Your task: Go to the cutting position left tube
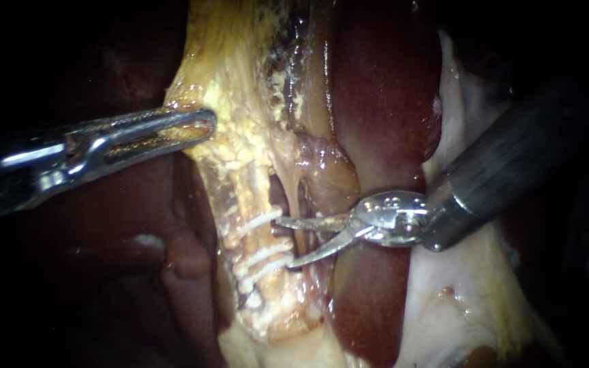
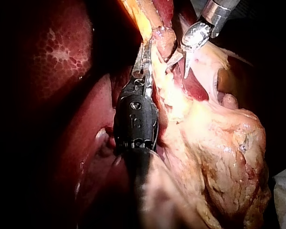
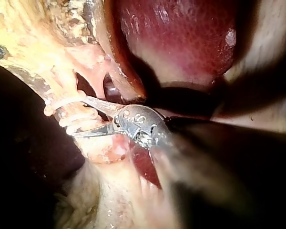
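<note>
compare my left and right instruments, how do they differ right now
The left instrument has long slotted tips and is shut on the yellowish tissue; the right instrument has short curved blades, standing open. The left instrument lies almost level at the tissue's edge; the right instrument comes in slanting, its blades at the clipped tube. Both are shiny metal on dark shafts.

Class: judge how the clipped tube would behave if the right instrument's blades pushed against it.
The tube looks thin with a gap beside it, so it would probably bend, not resist. Its wet sheen suggests it may slip. The white clips probably stiffen that stretch.
</note>
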`<state>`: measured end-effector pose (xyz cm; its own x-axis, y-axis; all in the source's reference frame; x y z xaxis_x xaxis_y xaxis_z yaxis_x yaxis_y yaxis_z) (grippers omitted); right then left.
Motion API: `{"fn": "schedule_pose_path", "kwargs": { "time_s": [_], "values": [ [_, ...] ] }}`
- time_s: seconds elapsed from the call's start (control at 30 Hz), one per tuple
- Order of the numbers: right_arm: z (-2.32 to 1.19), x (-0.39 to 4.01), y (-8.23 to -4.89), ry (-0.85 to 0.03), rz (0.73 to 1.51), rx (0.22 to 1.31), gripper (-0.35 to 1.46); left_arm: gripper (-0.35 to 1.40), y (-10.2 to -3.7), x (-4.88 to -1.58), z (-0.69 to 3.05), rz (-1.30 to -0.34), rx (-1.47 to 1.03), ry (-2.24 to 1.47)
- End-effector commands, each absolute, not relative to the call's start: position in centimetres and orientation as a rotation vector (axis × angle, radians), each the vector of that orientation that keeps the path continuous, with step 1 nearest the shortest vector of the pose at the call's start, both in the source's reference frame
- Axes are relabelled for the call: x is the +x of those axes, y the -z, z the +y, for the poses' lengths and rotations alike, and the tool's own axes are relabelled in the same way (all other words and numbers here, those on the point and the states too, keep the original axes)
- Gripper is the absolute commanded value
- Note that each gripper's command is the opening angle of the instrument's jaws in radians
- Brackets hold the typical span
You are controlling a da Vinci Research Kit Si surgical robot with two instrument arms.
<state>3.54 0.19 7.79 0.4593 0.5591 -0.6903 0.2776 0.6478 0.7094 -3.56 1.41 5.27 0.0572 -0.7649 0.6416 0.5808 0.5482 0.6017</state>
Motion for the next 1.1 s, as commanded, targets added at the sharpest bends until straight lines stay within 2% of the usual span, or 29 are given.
{"fn": "schedule_pose_path", "kwargs": {
  "time_s": [0.03, 0.47, 0.8, 1.1],
  "values": [
    [0.20, 3.56, -7.81, -0.205, 1.119, 0.894, 1.29, -0.35, -5.26, -3.56, 1.41, -1.113, 0.201, 1.031],
    [0.26, 3.77, -7.85, -0.176, 1.156, 0.985, 1.29, -0.35, -5.27, -3.56, 1.40, -1.113, 0.201, 1.030],
    [0.17, 3.82, -7.74, -0.151, 1.162, 1.107, 1.24, -0.35, -5.39, -3.50, 1.45, -1.114, 0.201, 1.027],
    [0.07, 4.00, -7.72, -0.129, 1.171, 1.149, 1.21, -0.35, -5.54, -3.50, 1.48, -1.116, 0.198, 1.025]
  ]
}}
